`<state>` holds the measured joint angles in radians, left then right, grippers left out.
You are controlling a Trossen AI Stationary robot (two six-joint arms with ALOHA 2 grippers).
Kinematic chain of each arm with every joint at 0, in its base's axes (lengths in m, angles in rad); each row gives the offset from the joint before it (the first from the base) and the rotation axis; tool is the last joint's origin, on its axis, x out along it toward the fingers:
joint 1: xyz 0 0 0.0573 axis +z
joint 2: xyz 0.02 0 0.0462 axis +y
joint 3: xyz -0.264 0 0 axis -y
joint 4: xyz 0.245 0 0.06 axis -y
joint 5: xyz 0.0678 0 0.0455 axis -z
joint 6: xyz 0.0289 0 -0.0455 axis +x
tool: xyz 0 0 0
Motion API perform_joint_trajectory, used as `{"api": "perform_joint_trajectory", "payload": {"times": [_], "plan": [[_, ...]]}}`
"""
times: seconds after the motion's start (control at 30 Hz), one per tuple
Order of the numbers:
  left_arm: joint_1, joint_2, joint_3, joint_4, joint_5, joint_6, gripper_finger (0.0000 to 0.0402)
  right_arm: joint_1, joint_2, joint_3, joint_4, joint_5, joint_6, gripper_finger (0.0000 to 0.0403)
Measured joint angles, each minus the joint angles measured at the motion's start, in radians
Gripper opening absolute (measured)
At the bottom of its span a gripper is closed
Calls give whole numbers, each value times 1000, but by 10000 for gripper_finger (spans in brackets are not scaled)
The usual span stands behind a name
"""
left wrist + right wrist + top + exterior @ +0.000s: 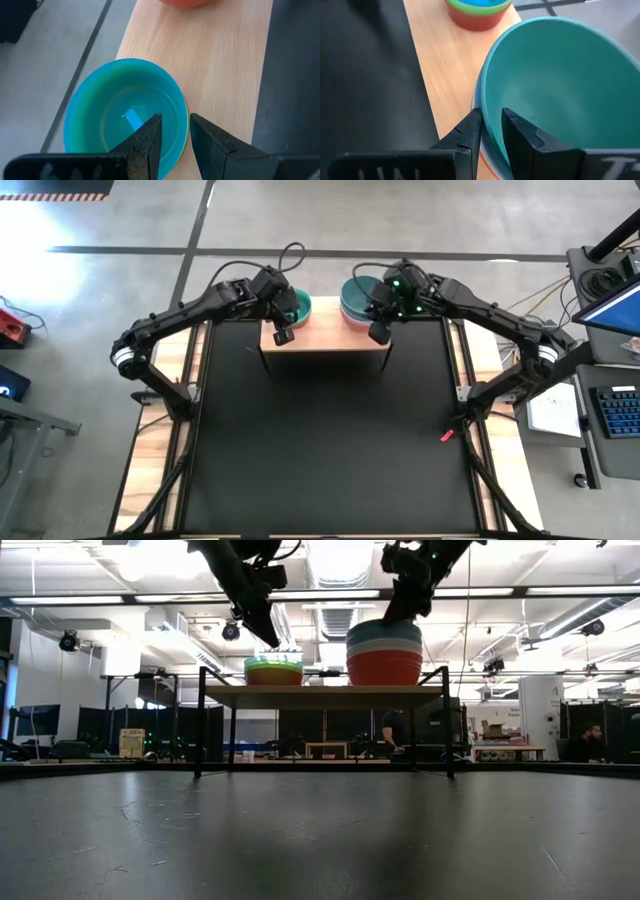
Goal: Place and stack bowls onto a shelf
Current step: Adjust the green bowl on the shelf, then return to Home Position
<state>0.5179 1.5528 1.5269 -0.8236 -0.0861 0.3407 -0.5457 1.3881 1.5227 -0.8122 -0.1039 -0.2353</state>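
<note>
The shelf holds two stacks of bowls. The left stack has a bright blue bowl on top. The right stack has a red bowl at the bottom and a teal bowl on top. My left gripper is slightly open. Its fingers stand on either side of the blue bowl's near rim, just above it in the low view. My right gripper is slightly open around the teal bowl's rim. My right gripper straddles the teal bowl's near rim, one finger inside the bowl and one outside. The fingers slant down from above. The bowl sits nested on top of the right stack, open side up.
The light-wood shelf top is bare between the two stacks. The black tabletop lies in front of the shelf, with a small red thing near its right edge. People and desks show in the room behind.
</note>
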Motion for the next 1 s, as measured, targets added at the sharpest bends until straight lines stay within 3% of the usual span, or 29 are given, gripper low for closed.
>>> {"api": "perform_joint_trajectory", "payload": {"times": [0.3,0.63,0.8,1.0], "plan": [[-11,-57,0,-10,2,-13,83,0,-76,38,-10,0,-10,66],[-10,-228,-19,-16,24,-76,83,5,-215,19,3,-24,-11,66],[-11,-364,-150,4,26,-127,83,5,-307,-67,13,-89,-10,66],[-19,-549,-411,187,26,-223,83,5,-417,-232,161,-90,33,66]]}}
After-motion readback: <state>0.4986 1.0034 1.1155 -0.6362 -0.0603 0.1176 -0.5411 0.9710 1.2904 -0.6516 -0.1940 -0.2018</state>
